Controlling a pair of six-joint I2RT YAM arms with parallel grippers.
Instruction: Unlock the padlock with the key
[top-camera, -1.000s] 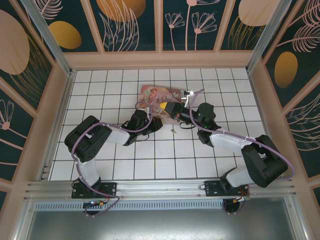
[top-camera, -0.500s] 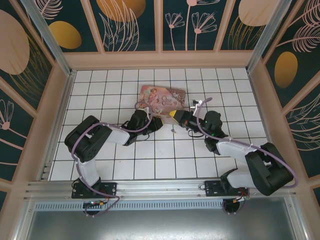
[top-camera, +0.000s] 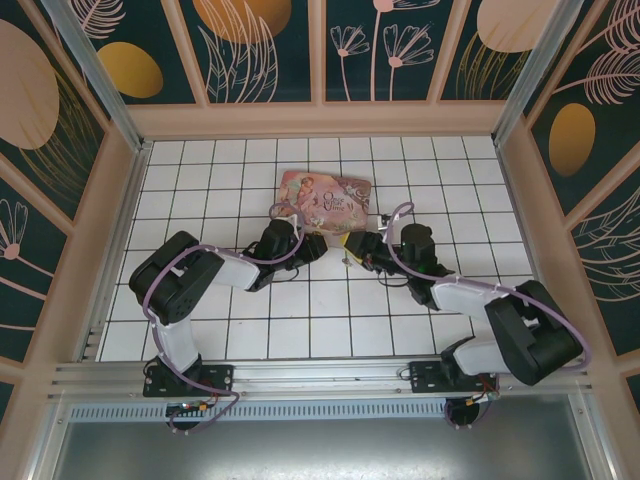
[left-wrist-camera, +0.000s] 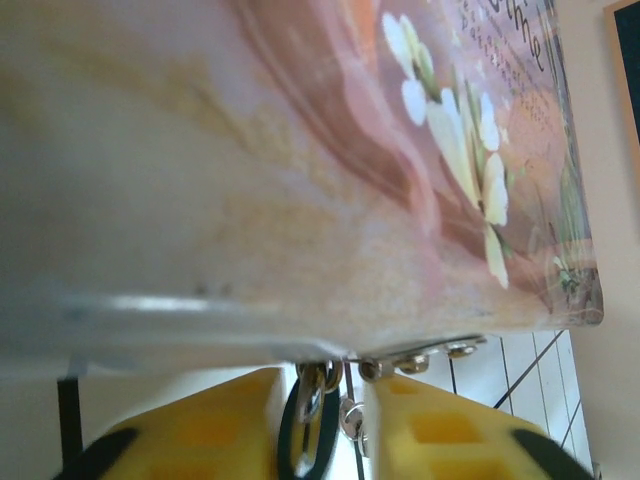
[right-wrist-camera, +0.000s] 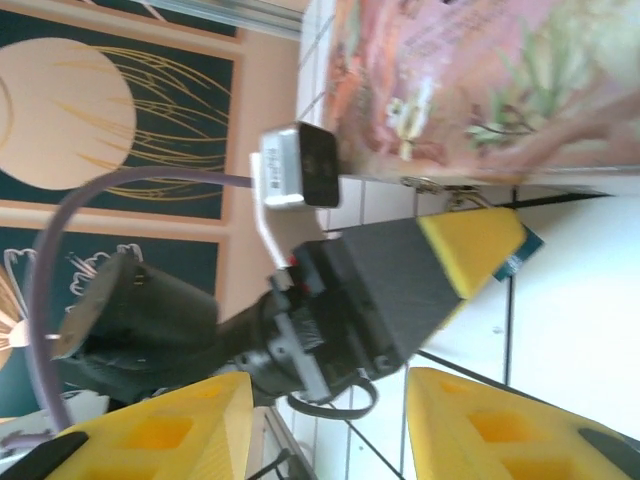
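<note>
The pink tin box (top-camera: 325, 198) lies mid-table, its edge close above my left gripper (left-wrist-camera: 322, 390). The padlock (left-wrist-camera: 298, 432), a dark blue oval with a silvery shackle (left-wrist-camera: 312, 385), hangs from the tin's hasp (left-wrist-camera: 420, 360) between the yellow fingers. The left finger lies against it and the right finger stands off, so the jaws are slightly open. A small silvery ringed piece (left-wrist-camera: 350, 418) lies on the tiles beyond the padlock; I cannot tell whether it is the key. My right gripper (right-wrist-camera: 330, 400) is open and empty, facing the left gripper's fingertip (right-wrist-camera: 472, 245) and the padlock's blue corner (right-wrist-camera: 522, 250).
In the top view both grippers, the left (top-camera: 320, 240) and the right (top-camera: 352, 244), meet at the tin's near edge. White tiled floor (top-camera: 330, 310) stretches all round, walled by wooden panels (top-camera: 320, 118) at the back and sides.
My right gripper has drawn back from the tin toward the near side and opened. The left gripper's jaws have loosened around the padlock; the left arm stayed put.
</note>
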